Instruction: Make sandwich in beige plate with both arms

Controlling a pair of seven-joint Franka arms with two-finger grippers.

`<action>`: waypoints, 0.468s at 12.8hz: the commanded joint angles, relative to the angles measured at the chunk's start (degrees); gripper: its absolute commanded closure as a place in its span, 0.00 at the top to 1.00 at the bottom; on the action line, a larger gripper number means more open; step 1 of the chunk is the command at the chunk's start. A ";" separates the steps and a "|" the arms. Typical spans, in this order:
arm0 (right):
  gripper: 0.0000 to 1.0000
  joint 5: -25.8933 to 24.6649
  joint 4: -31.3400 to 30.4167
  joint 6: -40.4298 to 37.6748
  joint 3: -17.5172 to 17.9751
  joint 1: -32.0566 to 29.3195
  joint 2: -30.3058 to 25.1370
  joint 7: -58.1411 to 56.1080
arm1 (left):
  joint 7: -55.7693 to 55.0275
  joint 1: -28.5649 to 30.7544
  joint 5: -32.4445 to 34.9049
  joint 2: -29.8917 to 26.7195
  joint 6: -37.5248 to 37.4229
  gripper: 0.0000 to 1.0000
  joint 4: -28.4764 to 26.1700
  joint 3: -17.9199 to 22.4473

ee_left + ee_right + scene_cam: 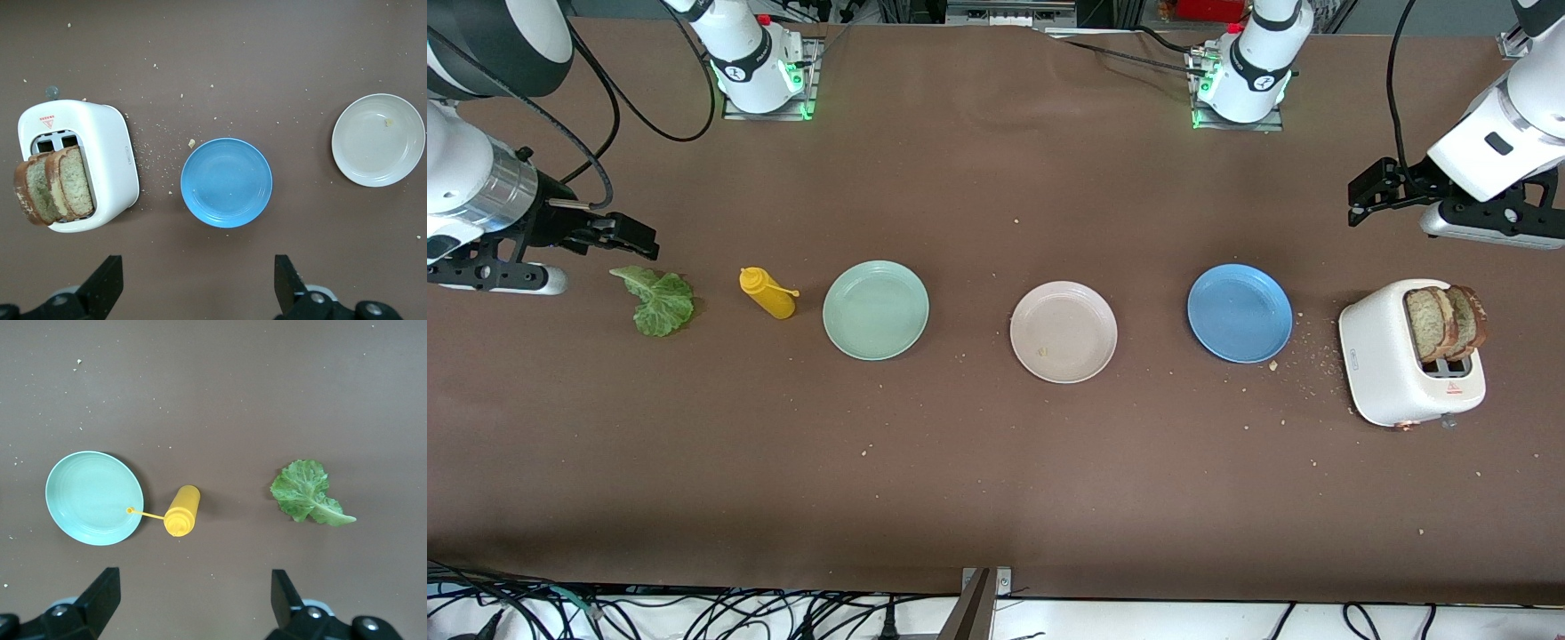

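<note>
Nothing is assembled yet: the beige plate [1064,332] sits bare mid-table, well apart from both grippers. The left gripper [1360,197], jaws released, hangs near the toaster [1409,364] holding both bread slices [1448,321]; the right gripper [630,236], also released, hangs just above the lettuce leaf [658,301], each poised by its own ingredient

I can make out very little lettering from here. The white toaster [1383,356], under my left tool, carries a red triangular warning sign with a line of red print on its top beside the slots, too small for me to read. A small dark mark on its side wall could be a brand, but I cannot read it either.
</note>
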 commanded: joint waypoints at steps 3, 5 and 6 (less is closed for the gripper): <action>1.00 -0.96 -0.13 0.10 0.18 -0.49 -0.41 -0.50 | -0.23 0.41 -1.00 0.01 -1.63 1.00 1.10 0.39; 1.00 -1.32 -0.13 0.10 0.18 -0.49 -0.24 -0.41 | -0.41 0.41 -1.00 0.09 -1.63 1.00 1.10 0.22; 1.00 -1.32 -0.13 0.10 0.18 -0.49 0.11 -0.41 | -0.23 0.41 -1.00 0.10 -1.63 1.00 1.10 0.31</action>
